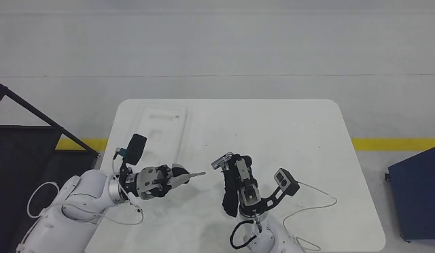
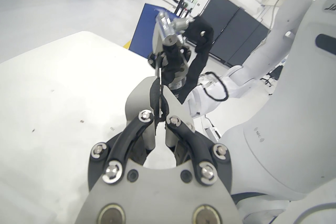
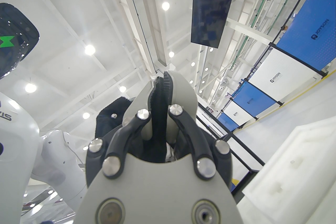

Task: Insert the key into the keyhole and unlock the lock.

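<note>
The left gripper (image 2: 158, 89) has its jaws pressed tight on the key (image 2: 159, 74). The key sticks straight out, thin edge up, over the table (image 2: 65, 83). The right gripper (image 3: 160, 79) is squeezed shut on a black strap (image 2: 195, 64), and the lock (image 2: 168, 28) sits on top of it. The lock is just in front of the key's tip, a bit off its line, not touching. The key arm is nearer and looks like the one to close the gap.
</note>
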Action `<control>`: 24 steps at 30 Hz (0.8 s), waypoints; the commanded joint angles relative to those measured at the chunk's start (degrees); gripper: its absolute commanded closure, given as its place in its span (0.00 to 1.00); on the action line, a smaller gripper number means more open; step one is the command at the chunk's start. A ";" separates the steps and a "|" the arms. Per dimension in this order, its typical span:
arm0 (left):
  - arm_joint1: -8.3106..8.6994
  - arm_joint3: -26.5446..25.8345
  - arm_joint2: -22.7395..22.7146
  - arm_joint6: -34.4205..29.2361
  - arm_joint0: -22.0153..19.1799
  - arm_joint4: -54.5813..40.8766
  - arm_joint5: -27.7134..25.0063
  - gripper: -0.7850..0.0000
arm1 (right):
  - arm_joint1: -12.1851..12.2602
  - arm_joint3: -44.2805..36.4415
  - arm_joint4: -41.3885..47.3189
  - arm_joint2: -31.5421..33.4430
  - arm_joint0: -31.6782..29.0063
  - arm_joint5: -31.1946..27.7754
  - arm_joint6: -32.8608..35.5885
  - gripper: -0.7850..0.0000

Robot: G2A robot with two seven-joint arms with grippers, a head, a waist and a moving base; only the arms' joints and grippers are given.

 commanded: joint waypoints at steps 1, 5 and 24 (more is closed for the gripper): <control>-0.36 -0.50 1.46 3.37 -0.63 1.19 0.00 1.00 | 0.00 0.00 0.00 0.00 0.00 0.00 0.00 1.00; -0.71 -0.52 3.44 8.70 -0.98 3.23 0.00 1.00 | 0.00 0.00 0.00 0.00 0.00 0.00 0.00 1.00; 3.04 2.33 7.89 29.59 -0.99 13.73 0.00 1.00 | -0.20 -0.59 15.55 -0.97 -1.34 0.00 4.21 1.00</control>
